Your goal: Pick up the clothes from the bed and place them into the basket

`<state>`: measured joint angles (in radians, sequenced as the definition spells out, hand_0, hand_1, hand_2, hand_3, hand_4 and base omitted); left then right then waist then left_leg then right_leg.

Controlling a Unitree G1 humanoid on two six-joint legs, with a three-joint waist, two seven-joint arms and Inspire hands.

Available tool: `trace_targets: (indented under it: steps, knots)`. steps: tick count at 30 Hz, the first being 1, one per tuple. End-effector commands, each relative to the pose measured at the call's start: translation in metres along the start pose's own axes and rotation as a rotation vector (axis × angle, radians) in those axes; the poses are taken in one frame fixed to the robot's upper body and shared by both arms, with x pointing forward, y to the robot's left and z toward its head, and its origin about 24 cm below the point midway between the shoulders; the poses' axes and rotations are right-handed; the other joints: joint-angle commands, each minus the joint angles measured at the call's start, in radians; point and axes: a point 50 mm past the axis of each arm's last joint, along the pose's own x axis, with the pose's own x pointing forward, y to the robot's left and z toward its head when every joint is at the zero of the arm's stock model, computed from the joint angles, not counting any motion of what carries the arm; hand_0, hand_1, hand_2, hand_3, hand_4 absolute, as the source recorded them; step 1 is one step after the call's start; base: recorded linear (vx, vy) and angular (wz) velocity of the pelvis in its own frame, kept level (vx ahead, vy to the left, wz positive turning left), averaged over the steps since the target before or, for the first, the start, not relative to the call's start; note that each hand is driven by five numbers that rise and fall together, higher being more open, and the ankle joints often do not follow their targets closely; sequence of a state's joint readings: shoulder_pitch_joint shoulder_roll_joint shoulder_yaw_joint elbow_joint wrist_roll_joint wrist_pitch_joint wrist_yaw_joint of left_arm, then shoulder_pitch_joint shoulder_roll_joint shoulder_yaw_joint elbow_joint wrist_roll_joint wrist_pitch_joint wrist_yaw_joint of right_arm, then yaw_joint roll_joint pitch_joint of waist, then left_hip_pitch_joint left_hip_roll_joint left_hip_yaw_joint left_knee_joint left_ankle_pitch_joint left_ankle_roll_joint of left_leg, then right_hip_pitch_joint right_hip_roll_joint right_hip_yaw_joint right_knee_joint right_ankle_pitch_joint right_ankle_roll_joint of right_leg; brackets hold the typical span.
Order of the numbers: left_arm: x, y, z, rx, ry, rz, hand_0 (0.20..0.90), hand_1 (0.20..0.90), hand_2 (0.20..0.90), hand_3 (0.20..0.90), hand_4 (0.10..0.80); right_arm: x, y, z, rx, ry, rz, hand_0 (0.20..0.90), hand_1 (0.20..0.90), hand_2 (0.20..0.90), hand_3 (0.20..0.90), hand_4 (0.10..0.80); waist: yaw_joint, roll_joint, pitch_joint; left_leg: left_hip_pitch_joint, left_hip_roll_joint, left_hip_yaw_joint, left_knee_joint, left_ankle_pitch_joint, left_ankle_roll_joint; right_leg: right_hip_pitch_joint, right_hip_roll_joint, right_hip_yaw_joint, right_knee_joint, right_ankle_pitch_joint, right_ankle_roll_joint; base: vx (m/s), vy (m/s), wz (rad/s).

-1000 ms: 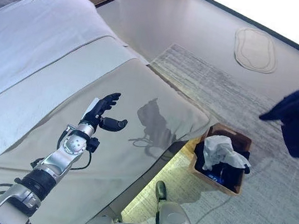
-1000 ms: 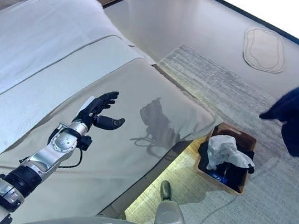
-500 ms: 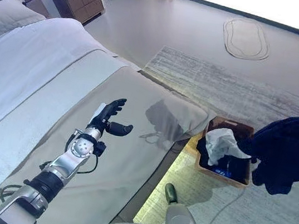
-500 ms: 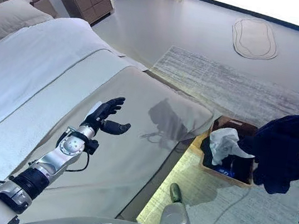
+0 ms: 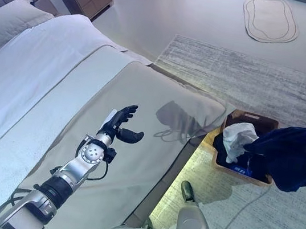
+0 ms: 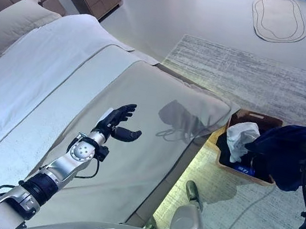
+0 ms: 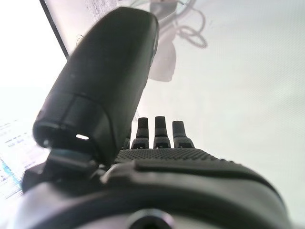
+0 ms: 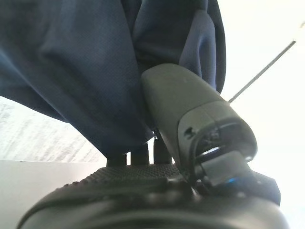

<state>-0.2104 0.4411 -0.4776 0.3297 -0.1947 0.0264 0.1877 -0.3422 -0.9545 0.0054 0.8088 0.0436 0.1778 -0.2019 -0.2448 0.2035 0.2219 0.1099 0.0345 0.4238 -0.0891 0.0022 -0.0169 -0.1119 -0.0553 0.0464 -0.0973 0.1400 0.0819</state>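
Dark navy clothing (image 5: 291, 155) hangs bunched in the robot's right hand (image 8: 190, 114), thumb and fingers clamped on the cloth, at the right of the scene, overlapping the right edge of the brown basket (image 5: 254, 118) on the grey rug (image 5: 250, 77). White cloth (image 5: 237, 138) lies inside the basket. Over the bed (image 5: 59, 89), the left hand (image 5: 120, 124) hovers empty, fingers straight and apart.
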Motion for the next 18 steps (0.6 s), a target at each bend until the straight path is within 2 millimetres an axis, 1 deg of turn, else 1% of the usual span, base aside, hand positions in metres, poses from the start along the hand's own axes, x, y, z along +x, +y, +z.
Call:
trace_targets:
  steps: [1,6,12,18]
  knots:
    - [0.010,0.014,0.027,0.060,-0.130,0.041,0.900,0.900,0.900,0.900,0.800,0.008,-0.026,0.046,0.004,-0.168,-0.133,0.300,0.300,0.300,0.200,0.100,0.009,-0.059,-0.036,-0.013,0.044,-0.076,0.082,-0.083,-0.051,0.059,0.019,-0.040,0.011,-0.079,0.005,0.000,0.000,0.00]
    - [0.007,0.016,0.025,0.058,-0.132,0.046,0.900,0.900,0.900,0.900,0.800,0.009,-0.033,0.047,-0.012,-0.161,-0.163,0.300,0.300,0.300,0.200,0.100,0.016,-0.050,-0.025,-0.021,0.044,-0.078,0.077,-0.076,-0.056,0.055,0.016,-0.049,0.010,-0.080,0.006,0.000,0.000,0.00]
    - [0.006,0.018,0.026,0.060,-0.144,0.043,0.900,0.900,0.900,0.900,0.800,0.010,-0.046,0.056,-0.018,-0.184,-0.198,0.300,0.300,0.300,0.200,0.100,0.026,-0.047,-0.013,-0.031,0.043,-0.082,0.068,-0.066,-0.062,0.048,0.011,-0.066,0.012,-0.083,0.004,-0.005,-0.001,0.00]
    - [0.004,0.019,0.023,0.058,-0.140,0.036,0.900,0.900,0.900,0.900,0.800,0.009,-0.051,0.061,-0.020,-0.200,-0.218,0.300,0.300,0.300,0.200,0.100,0.036,-0.047,-0.016,-0.032,0.041,-0.088,0.062,-0.061,-0.064,0.051,0.009,-0.077,0.012,-0.087,0.004,0.012,-0.008,0.06]
